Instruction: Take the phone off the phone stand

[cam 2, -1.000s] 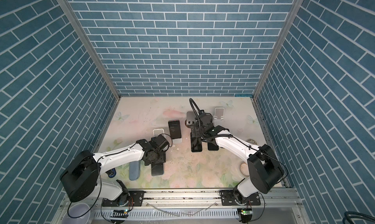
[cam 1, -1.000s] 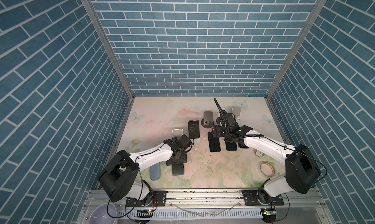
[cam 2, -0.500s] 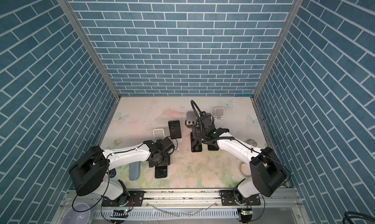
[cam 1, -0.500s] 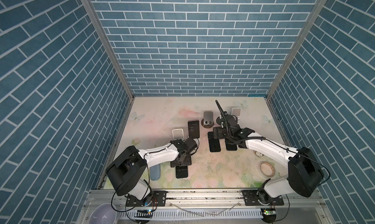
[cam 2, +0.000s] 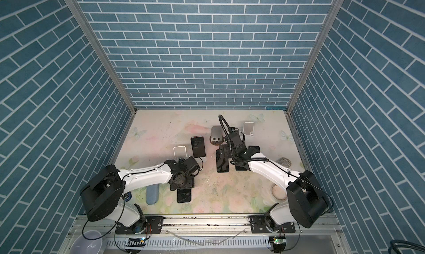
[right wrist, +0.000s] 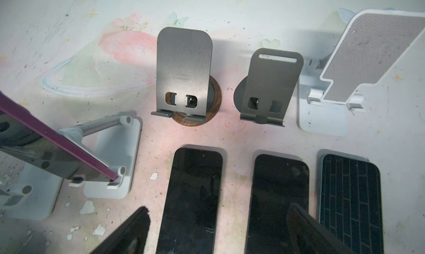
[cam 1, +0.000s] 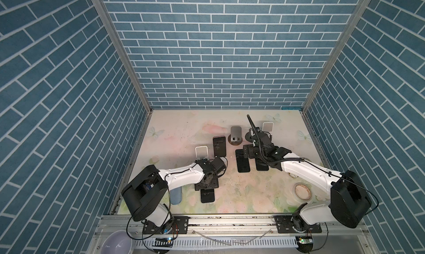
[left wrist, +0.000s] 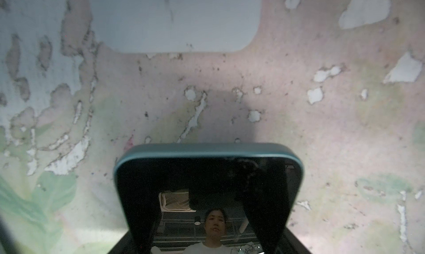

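Note:
A dark phone with a purple edge (cam 1: 219, 146) (cam 2: 199, 146) (right wrist: 46, 144) leans on a white phone stand (right wrist: 115, 172) left of centre. My left gripper (cam 1: 205, 185) (cam 2: 181, 184) (left wrist: 208, 206) is nearer the front, shut on a teal-edged phone (cam 1: 207, 195) (left wrist: 207, 151). It holds that phone flat and low over the table, screen up. My right gripper (cam 1: 258, 152) (cam 2: 239, 152) (right wrist: 218, 232) hangs open above phones lying flat (right wrist: 190, 195) (right wrist: 278, 200), with nothing between its fingers.
Empty stands: white (cam 1: 201, 151), grey on a wooden base (cam 1: 236, 133) (right wrist: 184, 71), dark grey (right wrist: 269, 85), white at the back right (cam 1: 268, 127) (right wrist: 368, 57). A third flat phone (right wrist: 351, 202). A blue case (cam 1: 176, 194) at front left, a tape roll (cam 1: 302, 192) at front right.
My left gripper has carried the teal-edged phone slightly toward the front and right. My right gripper has edged right and slightly toward the front and stayed open.

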`<action>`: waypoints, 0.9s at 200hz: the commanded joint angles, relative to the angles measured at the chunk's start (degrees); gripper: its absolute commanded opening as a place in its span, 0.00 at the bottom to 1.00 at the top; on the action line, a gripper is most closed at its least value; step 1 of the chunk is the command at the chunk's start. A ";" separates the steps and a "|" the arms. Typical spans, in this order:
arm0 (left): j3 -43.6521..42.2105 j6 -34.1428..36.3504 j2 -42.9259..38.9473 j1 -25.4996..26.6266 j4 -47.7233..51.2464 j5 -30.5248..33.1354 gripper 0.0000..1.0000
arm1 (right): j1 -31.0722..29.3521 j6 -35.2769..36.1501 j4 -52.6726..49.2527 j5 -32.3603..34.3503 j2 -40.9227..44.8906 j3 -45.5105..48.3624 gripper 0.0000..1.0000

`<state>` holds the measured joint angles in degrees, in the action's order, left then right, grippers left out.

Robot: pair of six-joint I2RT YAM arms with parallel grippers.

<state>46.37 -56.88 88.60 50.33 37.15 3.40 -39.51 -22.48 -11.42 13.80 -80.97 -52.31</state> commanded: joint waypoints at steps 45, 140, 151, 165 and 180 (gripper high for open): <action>0.73 -0.70 3.71 0.82 2.68 2.12 0.57 | 0.49 0.68 1.63 1.03 2.02 1.73 0.94; 2.37 -1.23 4.26 2.05 4.77 2.83 0.70 | 1.09 0.65 3.11 0.51 4.04 3.83 0.95; 2.50 -1.22 4.57 2.14 4.78 2.81 0.70 | 1.23 0.68 3.14 0.50 4.32 4.10 0.95; 2.88 -1.20 5.13 2.19 5.01 2.67 0.71 | 1.40 0.77 3.31 0.52 4.67 4.39 0.95; 3.36 -1.11 5.77 2.29 5.51 2.60 0.71 | 1.70 0.77 3.35 0.52 4.77 4.67 0.95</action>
<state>49.82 -57.91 91.59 51.92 40.21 5.08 -38.30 -22.48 -9.54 13.78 -77.87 -49.23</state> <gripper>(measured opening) 0.752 0.950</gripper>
